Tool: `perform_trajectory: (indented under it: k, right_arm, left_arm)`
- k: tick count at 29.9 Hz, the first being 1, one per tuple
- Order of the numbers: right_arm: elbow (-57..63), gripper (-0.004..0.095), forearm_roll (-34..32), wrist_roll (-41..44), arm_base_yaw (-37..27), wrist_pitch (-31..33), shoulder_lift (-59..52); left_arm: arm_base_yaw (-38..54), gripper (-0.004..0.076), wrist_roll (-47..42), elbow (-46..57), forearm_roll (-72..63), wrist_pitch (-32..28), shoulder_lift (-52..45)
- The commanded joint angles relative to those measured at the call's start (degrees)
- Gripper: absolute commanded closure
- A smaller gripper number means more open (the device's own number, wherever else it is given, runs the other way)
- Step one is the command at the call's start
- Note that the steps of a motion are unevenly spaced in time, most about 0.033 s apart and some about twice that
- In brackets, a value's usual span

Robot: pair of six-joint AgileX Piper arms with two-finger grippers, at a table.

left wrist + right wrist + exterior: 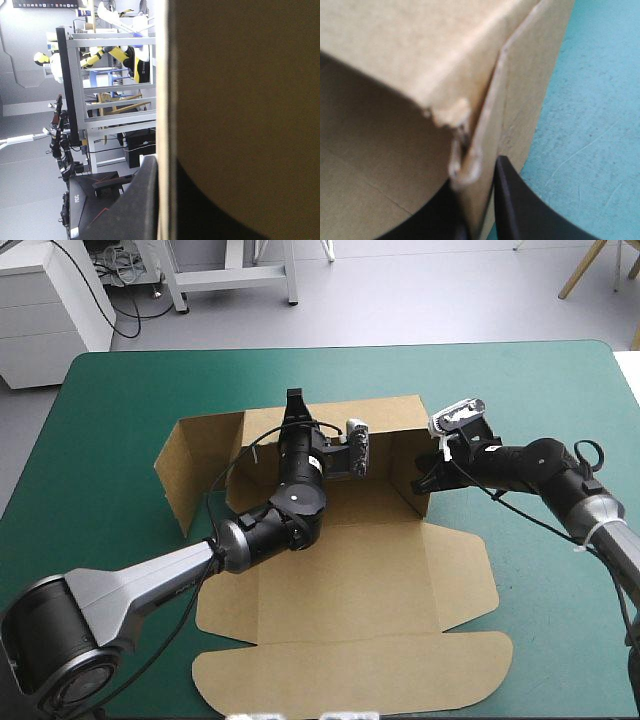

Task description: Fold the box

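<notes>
The teal-green table bears the brown box (walls partly raised, lid flat).

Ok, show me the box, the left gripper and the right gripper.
box [350, 580], high view, on its flat front panel.
left gripper [293, 400], high view, between its fingertips at the far wall.
right gripper [479, 197], right wrist view, between its fingertips pinching the side wall.

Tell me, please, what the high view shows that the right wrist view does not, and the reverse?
Only the high view: the whole box, walls raised, lid flat toward the table's near edge, and the left gripper at the far wall. Only the right wrist view: the frayed corner of the board, close up. Both: the right gripper shut on the box's right wall, with the teal-green cover beside it.
</notes>
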Motion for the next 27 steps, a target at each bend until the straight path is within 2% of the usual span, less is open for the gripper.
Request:
perform_trajectory:
  k: [1, 3, 5, 10, 13, 24, 27]
  right_arm:
    - [-1.71, 0.0926, 4.32, -0.74, 0.25, 0.77, -2.16]
    - [-1.71, 0.0926, 4.46, -0.74, 0.25, 0.32, -2.16]
    - [-1.71, 0.0926, 4.46, -0.48, 0.25, 0.09, -2.16]
    - [-1.71, 0.0927, 4.54, 0.79, 0.25, -0.41, -2.16]
    - [-1.71, 0.0927, 4.54, 2.1, 0.25, -0.99, -2.16]
    - [-1.71, 0.0927, 4.54, 3.71, 0.25, -1.88, -2.16]
    - [-1.71, 0.0927, 4.43, 4.16, 0.25, -1.9, -2.16]
  left_arm:
    - [-2.08, 0.073, -0.9, -1.15, 3.16, -2.16, -3.53]
    - [-2.62, 0.0712, -0.9, -1.15, 2.82, -2.48, -4.75]
    - [-3.08, 0.0657, -0.9, -1.15, 1.33, -2.98, -5.99]
    - [-4.18, 0.0415, -0.9, -1.15, -3.66, -2.59, -8.84]
    - [-5.35, 0.0327, -0.9, -1.15, -6.68, -1.23, -10.57]
    - [-11.94, 0.0321, -0.77, -1.65, -29.34, 0.85, -20.55]
    - [-11.75, 0.0321, -0.65, -5.41, -38.83, 5.02, -21.67]
